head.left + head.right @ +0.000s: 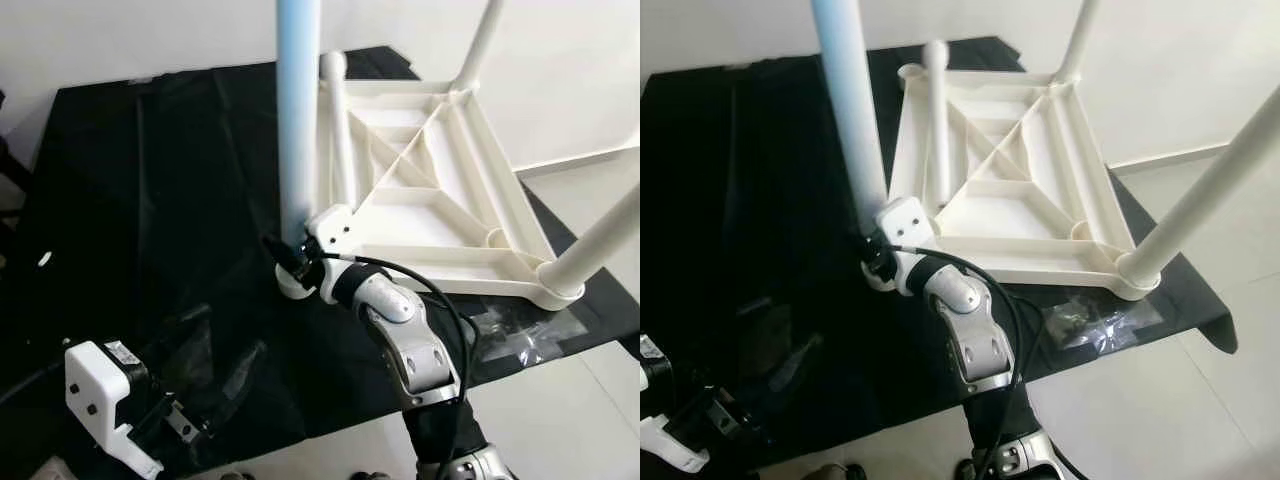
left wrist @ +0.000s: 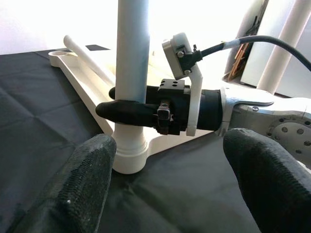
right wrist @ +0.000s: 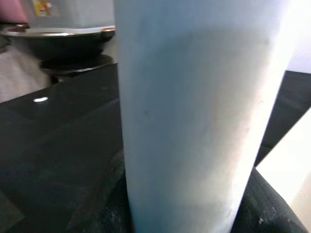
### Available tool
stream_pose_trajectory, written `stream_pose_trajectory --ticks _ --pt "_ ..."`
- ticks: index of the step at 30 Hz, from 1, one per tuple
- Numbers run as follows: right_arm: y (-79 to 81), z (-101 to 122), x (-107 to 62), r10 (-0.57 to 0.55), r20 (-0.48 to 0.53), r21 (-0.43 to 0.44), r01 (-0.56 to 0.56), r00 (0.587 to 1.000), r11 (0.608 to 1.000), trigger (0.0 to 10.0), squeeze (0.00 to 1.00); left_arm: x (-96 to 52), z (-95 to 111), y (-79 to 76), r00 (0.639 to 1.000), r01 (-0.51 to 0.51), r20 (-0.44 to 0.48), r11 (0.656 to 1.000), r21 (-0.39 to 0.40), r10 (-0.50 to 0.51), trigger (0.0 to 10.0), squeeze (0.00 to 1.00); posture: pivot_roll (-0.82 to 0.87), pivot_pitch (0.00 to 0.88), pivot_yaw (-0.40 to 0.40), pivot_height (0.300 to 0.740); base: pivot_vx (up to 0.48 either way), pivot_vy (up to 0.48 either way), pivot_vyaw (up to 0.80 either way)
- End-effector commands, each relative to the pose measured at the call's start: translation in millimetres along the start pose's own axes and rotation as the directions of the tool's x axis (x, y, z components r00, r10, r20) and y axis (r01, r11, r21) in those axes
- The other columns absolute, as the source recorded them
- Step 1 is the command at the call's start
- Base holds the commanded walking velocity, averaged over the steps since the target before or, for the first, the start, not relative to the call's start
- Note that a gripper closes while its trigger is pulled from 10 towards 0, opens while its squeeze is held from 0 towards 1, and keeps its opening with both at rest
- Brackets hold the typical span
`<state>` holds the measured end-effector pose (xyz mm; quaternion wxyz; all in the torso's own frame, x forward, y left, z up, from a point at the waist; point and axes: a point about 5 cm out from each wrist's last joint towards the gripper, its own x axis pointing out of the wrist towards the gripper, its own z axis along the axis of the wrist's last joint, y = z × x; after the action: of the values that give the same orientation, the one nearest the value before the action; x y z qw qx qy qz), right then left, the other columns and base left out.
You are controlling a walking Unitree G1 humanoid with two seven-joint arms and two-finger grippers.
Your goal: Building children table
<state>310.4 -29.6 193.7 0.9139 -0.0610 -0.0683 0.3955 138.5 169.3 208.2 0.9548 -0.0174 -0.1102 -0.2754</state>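
The right gripper (image 1: 290,255) is clenching its two black fingers (image 2: 121,110) around the pale blue table leg (image 1: 298,120), low on the tube, just above the round white socket (image 2: 129,156) where that leg is standing at the near left corner of the overturned white tabletop (image 1: 440,200). In the right wrist view the leg (image 3: 194,121) is sitting between the dark pads, touching both. The leg is standing upright, or close to it, and running out of the top of the head views.

The left gripper (image 2: 170,184) is hanging low on the robot's left with its jaws released, its wide black fingertips (image 2: 82,184) spread apart and holding nothing, its camera looking across the cloth at the clamped leg. Its white wrist housing (image 1: 100,395) is showing near the bottom left of the left eye view.

The tabletop is lying underside up on a black cloth (image 1: 150,200), its ribbed frame facing the camera. A white leg (image 1: 600,240) is rising from the near right corner and another (image 1: 482,40) from the far right corner. A fourth white leg (image 1: 937,110) is lying flat inside the frame along its left edge. A small clear plastic bag (image 1: 1095,325) is resting on the cloth just beside the near right corner.
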Motion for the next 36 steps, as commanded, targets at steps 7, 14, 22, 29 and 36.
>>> stream_pose_trajectory --ticks 7,14,22,29,36 --pt "50.6 37.9 3.0 0.491 0.094 0.093 -0.498 0.866 0.862 10.0 1.00 -1.0 -4.6 0.0 1.000 0.003 -0.020 1.000 -0.004 -0.003 10.0 0.00 0.10 0.183 -0.037 0.740 0.000 0.000 0.00" --pt "23.9 36.7 1.3 0.670 -0.009 -0.073 -0.669 0.742 0.740 10.0 0.23 -2.4 -4.4 -1.5 1.000 -0.002 -0.023 1.000 -0.003 0.001 10.0 0.00 0.13 0.187 -0.046 0.740 0.000 0.000 0.00" --pt "-31.1 41.2 20.7 0.624 -0.186 -0.197 -0.651 0.759 0.733 10.0 0.00 -4.1 -2.8 -4.1 1.000 -0.006 -0.027 1.000 -0.003 0.006 10.0 0.00 0.15 0.196 -0.056 0.740 0.000 0.000 0.00" --pt "-48.5 50.9 31.9 0.649 -0.231 -0.190 -0.687 0.725 0.701 10.0 0.00 -4.9 -1.7 -7.3 1.000 -0.009 -0.028 1.000 -0.008 0.009 10.0 0.00 0.16 0.218 -0.067 0.740 0.000 0.000 0.00" --pt "-48.0 59.0 39.9 0.709 -0.176 -0.156 -0.731 0.683 0.665 8.8 0.00 -7.2 0.2 -9.1 0.999 -0.020 -0.031 1.000 -0.009 0.020 10.0 0.00 0.16 0.241 -0.080 0.740 0.000 0.000 0.00"
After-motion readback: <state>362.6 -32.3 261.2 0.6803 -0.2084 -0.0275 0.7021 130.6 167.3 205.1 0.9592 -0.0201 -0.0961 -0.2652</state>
